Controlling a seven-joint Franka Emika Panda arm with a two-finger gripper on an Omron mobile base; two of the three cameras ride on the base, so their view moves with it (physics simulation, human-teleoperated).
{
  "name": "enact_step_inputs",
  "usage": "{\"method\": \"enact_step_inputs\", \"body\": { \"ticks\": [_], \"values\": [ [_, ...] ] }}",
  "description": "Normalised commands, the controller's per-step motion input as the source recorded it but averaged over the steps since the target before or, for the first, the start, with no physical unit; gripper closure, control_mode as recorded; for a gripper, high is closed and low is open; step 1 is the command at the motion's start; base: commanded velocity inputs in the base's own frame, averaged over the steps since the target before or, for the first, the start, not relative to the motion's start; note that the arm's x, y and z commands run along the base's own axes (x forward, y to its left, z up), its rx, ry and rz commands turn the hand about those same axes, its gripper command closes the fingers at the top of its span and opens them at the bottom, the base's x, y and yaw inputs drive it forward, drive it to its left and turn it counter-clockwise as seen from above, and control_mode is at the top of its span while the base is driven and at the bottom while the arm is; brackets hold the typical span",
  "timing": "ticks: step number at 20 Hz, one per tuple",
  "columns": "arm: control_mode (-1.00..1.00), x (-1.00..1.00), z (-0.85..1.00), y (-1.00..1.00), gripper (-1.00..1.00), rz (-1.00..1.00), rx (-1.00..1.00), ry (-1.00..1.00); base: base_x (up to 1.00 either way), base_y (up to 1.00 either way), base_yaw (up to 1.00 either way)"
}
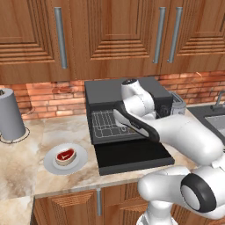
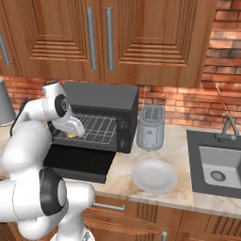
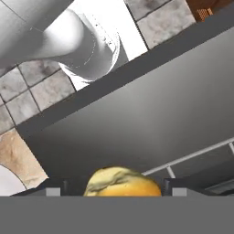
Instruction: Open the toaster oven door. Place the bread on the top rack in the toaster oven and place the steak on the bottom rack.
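The toaster oven [image 1: 127, 94], boxy and black, is sitting on the counter against the brick wall. Its toaster oven door [image 1: 132, 156] is lying folded down flat in front, hinged at the bottom. I am seeing a silver wire rack [image 2: 96, 129] spanning the open cavity; which of the two shelves it is, I cannot tell. The bread [image 3: 122, 183], a golden crusty lump, is sitting between my fingertips [image 3: 63, 186] over the wire rack. The steak [image 1: 66, 155], red with a pale rim, is lying on its plate left of the door.
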Motion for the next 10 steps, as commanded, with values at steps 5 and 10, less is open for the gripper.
{"method": "enact_step_inputs", "body": {
  "ticks": [5,10],
  "values": [
    [-1.00,0.51,-0.15,0.01,1.00,0.02,0.00,-0.13,0.00,0.00,0.00],
    [-1.00,0.37,-0.18,0.01,1.00,0.05,0.00,-0.08,0.00,0.00,0.00]
  ]
}}
